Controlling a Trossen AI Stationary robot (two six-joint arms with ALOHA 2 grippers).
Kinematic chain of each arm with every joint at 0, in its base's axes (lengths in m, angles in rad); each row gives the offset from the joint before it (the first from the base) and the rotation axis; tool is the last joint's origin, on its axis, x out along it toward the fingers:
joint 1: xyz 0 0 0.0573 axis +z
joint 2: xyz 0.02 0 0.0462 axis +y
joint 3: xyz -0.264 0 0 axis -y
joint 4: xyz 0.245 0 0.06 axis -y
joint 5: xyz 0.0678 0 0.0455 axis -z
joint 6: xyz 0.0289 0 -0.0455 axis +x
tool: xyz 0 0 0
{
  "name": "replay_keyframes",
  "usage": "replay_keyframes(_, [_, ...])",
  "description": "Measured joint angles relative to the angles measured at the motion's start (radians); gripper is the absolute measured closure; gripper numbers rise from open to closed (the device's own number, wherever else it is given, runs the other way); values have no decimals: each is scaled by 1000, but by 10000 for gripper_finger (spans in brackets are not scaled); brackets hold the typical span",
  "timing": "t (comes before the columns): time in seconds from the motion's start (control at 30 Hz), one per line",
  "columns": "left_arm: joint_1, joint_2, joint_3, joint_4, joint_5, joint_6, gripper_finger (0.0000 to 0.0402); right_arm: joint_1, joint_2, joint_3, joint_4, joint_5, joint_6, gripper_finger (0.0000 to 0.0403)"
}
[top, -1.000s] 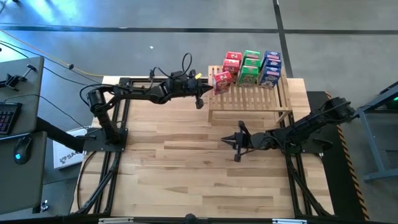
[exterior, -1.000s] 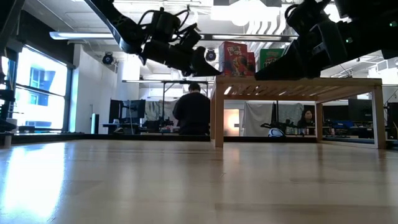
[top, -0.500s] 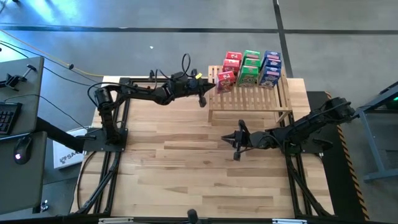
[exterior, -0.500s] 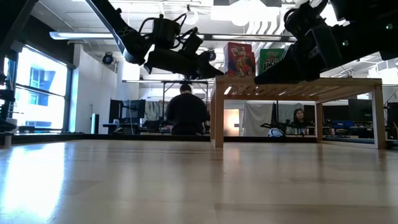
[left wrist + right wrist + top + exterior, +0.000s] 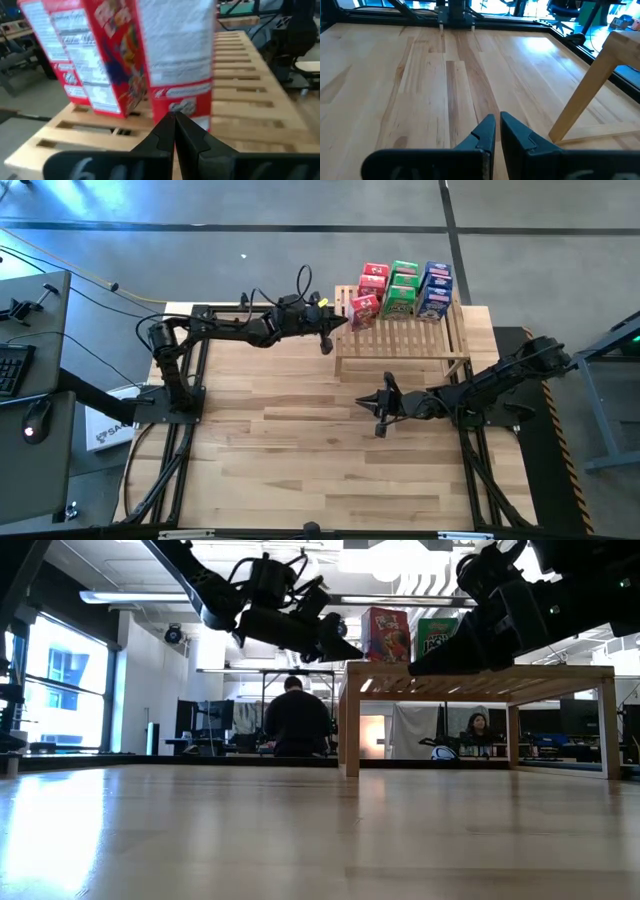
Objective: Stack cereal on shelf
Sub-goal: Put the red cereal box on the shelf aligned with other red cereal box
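Left gripper (image 5: 325, 338) — fingers pressed together, nothing held. It is positioned at the left end of the shelf (image 5: 405, 340), its tip raised above the tabletop and just beside the nearest red cereal box (image 5: 359, 310). In the left wrist view the closed fingers (image 5: 175, 131) are seen close in front of that red box (image 5: 165, 55), with a second red box (image 5: 75, 55) tilted beside it on the slats (image 5: 240, 85); whether the tip touches the box cannot be told.

Right gripper (image 5: 381, 408) — fingers closed, a thin slit showing between them, nothing held. It is placed over the bare table (image 5: 280, 450), on the near side of the shelf and apart from it. In the right wrist view its fingertips (image 5: 495, 127) are seen above the planks, with one wooden shelf leg (image 5: 590, 90) to the side.

Shelf — a light wooden slatted rack, stood at the far right part of the table on four legs; in the low view it (image 5: 480, 675) is seen raised clear of the tabletop.

Cereal — gathered at the far edge of the shelf in three colour groups: red boxes (image 5: 372, 280) at the left, green boxes (image 5: 402, 288) in the middle, blue boxes (image 5: 436, 288) at the right. The boxes in each group are packed close together, though the nearest red box stands askew with a gap behind it; an exact count per group cannot be made out. The near slats are left bare.

Beyond the table — a person (image 5: 296, 720) seen from behind, and a second person (image 5: 476, 728) seated farther right, seen in the low view.
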Motion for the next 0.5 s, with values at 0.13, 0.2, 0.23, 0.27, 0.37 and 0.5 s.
replay_keyframes(0.13, [-13,-2,0,-30,-3,5,401,0,0,0,-3,-1,0,387])
replay_keyframes(0.2, [-16,-1,0,-26,-3,3,401,0,0,0,-5,-1,0,387])
replay_keyframes(0.23, [-18,-1,0,-22,-3,3,401,0,0,0,-4,-2,0,387])
replay_keyframes(0.27, [-21,-1,0,-23,-3,3,401,0,0,0,-5,-2,0,387])
replay_keyframes(0.37, [-22,-1,0,1,-4,3,401,0,0,0,-5,-2,0,387])
replay_keyframes(0.5, [-14,-1,0,34,-4,2,401,0,0,0,-3,-2,-4,387])
